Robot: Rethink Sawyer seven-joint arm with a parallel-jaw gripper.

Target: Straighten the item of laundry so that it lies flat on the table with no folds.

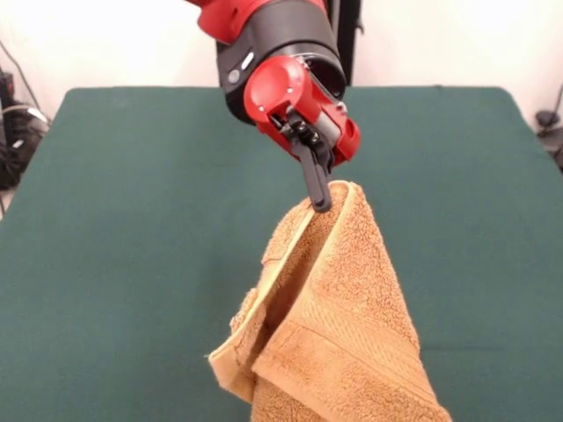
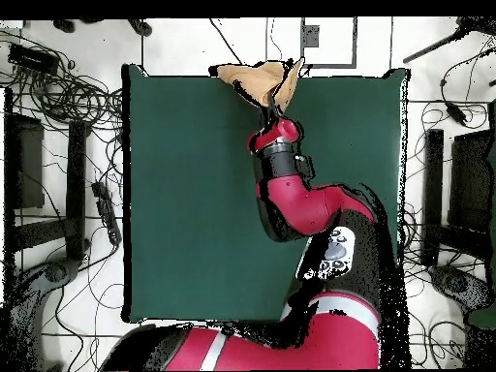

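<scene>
The golden-orange terry towel (image 1: 339, 325) hangs in folds from my gripper (image 1: 320, 200), which is shut on its top corner. The cloth drapes down and spreads toward the picture's bottom edge, with a woven border band showing across its lower part. No white tag shows. In the overhead view the towel (image 2: 254, 77) sits bunched at the table's far edge, just beyond my gripper (image 2: 272, 114). The dark green table (image 1: 132, 237) lies beneath, also seen from above (image 2: 184, 194).
The red and black arm (image 2: 300, 208) reaches across the table's right half in the overhead view. Cables and equipment (image 2: 58, 97) lie on the floor around the table.
</scene>
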